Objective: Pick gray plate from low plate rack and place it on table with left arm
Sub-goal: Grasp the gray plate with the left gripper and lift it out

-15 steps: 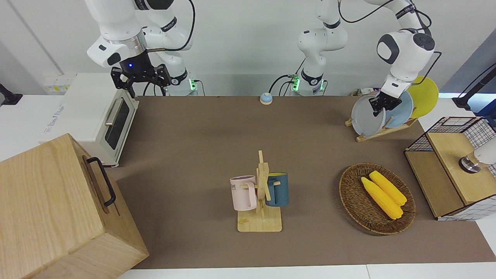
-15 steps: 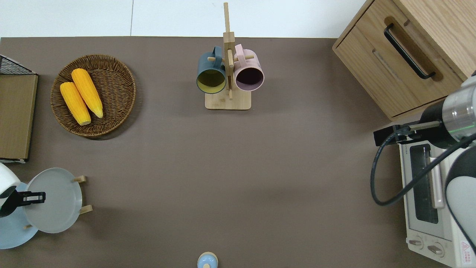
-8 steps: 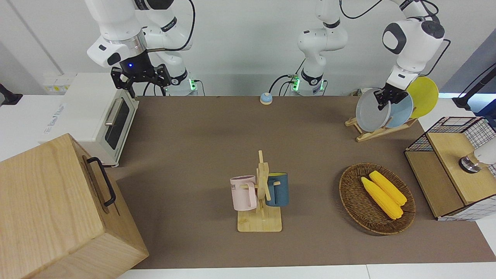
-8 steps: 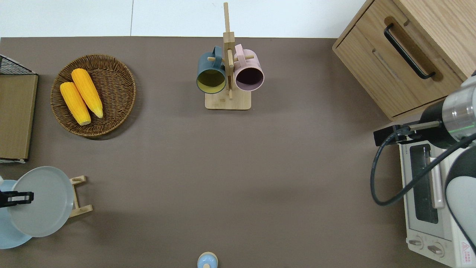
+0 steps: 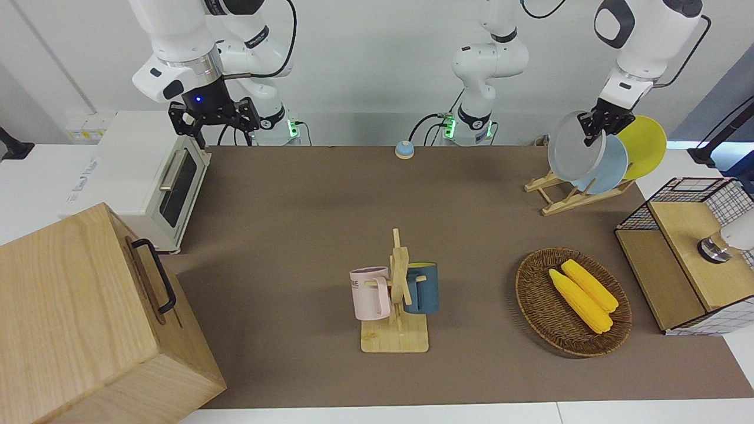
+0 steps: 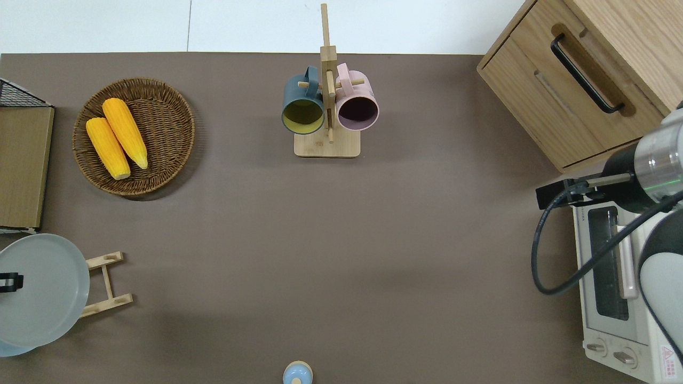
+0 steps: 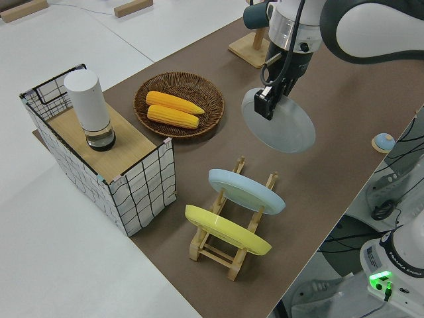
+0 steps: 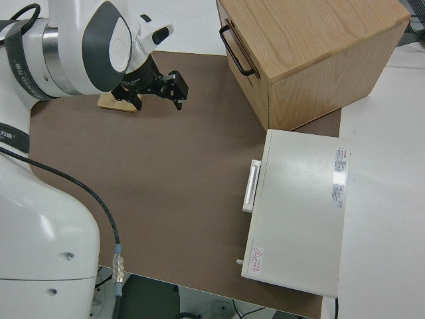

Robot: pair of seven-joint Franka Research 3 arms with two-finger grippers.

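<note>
The table (image 5: 294, 224) is seen bearing a rack (image 5: 565, 197) at upper right, a basket (image 5: 539, 306), a mug stand (image 5: 394, 338) at centre, and a bell (image 5: 404, 149).

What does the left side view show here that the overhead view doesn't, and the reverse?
Only the left side view shows the round yellow plate and the whole light blue plate on the low light-wood plate rack, plus the white cylinder on the wire-framed box. Only the overhead view shows the white toaster oven, the wooden cabinet, the mug stand's two mugs and the parked right arm. Both show the left claw gripping the round pale gray plate clear of the rack, and the wicker basket holding two corn cobs.
</note>
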